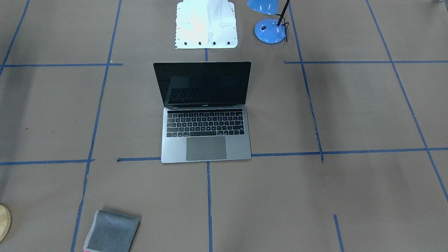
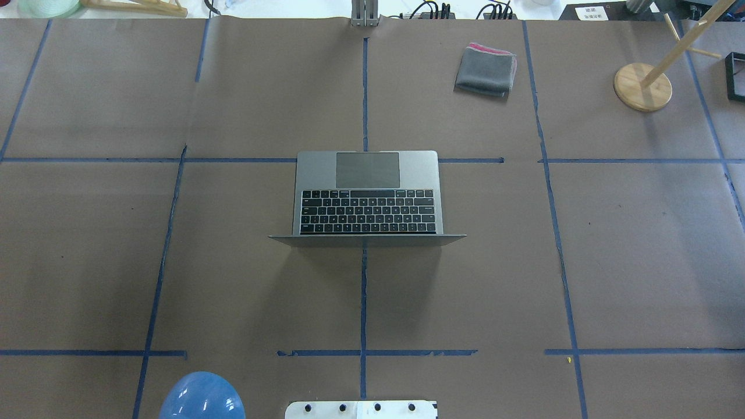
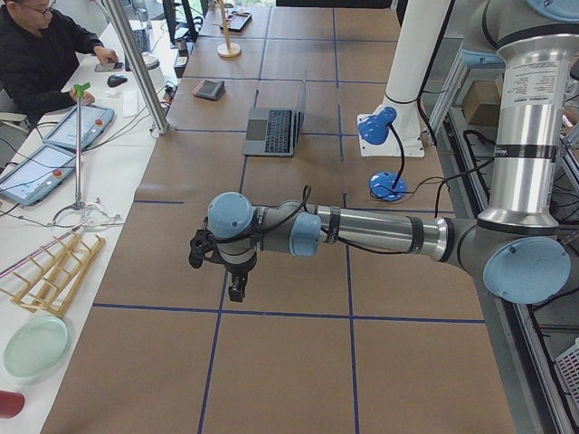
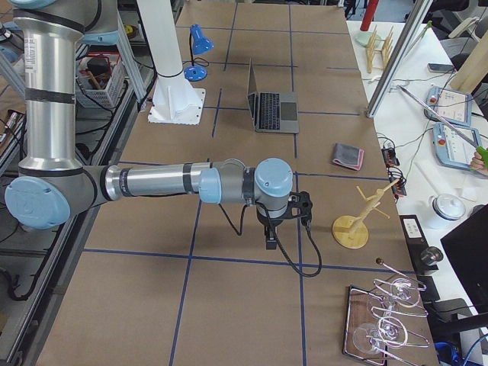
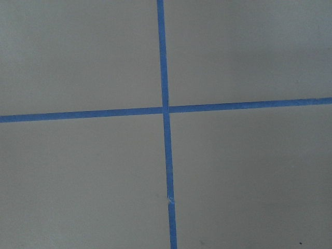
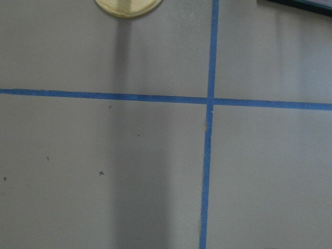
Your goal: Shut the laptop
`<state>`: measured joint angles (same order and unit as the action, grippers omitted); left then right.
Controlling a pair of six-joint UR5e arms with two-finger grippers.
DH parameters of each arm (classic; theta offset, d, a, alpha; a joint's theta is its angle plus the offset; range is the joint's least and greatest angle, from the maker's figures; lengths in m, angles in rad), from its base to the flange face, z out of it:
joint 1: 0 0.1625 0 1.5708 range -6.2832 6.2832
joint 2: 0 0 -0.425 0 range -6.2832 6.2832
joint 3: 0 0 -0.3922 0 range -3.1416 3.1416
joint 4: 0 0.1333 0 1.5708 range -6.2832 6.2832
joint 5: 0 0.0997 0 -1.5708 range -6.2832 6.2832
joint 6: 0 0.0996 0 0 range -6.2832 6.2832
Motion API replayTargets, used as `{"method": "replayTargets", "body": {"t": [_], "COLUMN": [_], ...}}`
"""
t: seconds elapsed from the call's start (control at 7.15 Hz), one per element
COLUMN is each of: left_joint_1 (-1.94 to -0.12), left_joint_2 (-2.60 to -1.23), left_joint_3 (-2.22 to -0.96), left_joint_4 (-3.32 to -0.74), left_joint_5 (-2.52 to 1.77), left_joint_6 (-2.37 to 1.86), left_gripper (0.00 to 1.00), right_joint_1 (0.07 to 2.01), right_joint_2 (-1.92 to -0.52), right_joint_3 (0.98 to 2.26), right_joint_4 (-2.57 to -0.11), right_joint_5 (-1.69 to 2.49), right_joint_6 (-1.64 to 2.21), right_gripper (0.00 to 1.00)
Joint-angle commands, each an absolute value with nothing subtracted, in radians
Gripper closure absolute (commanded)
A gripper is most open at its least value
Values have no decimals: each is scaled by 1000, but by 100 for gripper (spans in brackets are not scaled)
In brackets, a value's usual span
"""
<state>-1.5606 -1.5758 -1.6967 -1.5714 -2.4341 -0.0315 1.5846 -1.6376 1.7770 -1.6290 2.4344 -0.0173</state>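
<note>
The tabletop (image 1: 350, 105) is covered in brown paper and marked into large squares by blue tape (image 1: 210, 196). The laptop (image 1: 206, 115) sits open at its middle. Its dark screen stands upright on the robot's side, and its front edge lies on a tape line. A blue lamp (image 1: 270, 30) and a white plate (image 1: 206, 24) stand behind it. A grey cloth (image 2: 486, 71) and a wooden stand (image 2: 642, 86) are near the far edge, all well apart from the laptop. Beyond that edge runs a white bench (image 3: 36, 208), where an operator (image 3: 41, 54) sits. The left end effector (image 3: 237, 289) and the right end effector (image 4: 271, 240) each hang pointing down over a tape crossing towards opposite ends of the tabletop, with bare paper between them and the laptop. I cannot tell how wide either one's jaws stand.
</note>
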Motion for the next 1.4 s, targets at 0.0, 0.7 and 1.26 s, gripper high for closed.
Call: {"method": "replayTargets", "body": {"t": [0.0,0.7,1.26], "left_joint_1": [-1511,-1110,-923], "left_joint_2": [-1577,-1870,-2049], "left_joint_3": [-1872,-2172,-2174], "left_joint_4": [-1562,-1560,-1562], "left_joint_5": [-2470,-2499,-2473], "left_joint_6": [-229,-1117,-1287], "left_gripper": [0,18,95], "right_joint_1": [1583,1343,971], "right_joint_2": [-1631,-1618,-1547], "right_joint_3": [1802,2172,2175], "right_joint_4": [-1621,-1556,-1158], "right_joint_5": [2534,2600,2462], "right_joint_6": [-2,701,1234], "right_gripper": [0,34,84]}}
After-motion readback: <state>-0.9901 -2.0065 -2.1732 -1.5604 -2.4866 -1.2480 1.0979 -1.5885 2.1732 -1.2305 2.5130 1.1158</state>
